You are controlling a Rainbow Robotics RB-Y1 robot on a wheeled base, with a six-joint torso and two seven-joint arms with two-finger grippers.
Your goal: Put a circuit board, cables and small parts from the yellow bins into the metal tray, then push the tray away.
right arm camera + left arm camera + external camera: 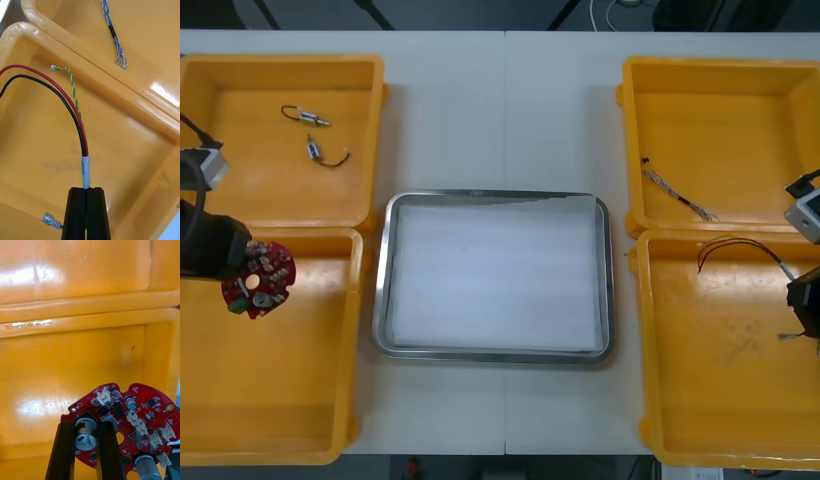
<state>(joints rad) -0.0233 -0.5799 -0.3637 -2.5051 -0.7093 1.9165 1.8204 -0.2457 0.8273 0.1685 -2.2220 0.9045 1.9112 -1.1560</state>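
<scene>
Over near-left yellow bin [280, 400], your L gripper [85, 435] has fingers clamped on red circuit board [142, 416], held off bin floor, presumably for carry to metal tray [383, 290]. R gripper [87, 192] fingers pinched together on red/black cable [77, 120] at its white sleeve, in near-right bin [720, 380].

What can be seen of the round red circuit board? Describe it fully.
The round red circuit board is a notched disc studded with white connectors, black chips and silver cylindrical parts, with a hole near its middle. The left gripper is shut on one silver cylinder near its rim, holding the board over the near left yellow bin.
</scene>
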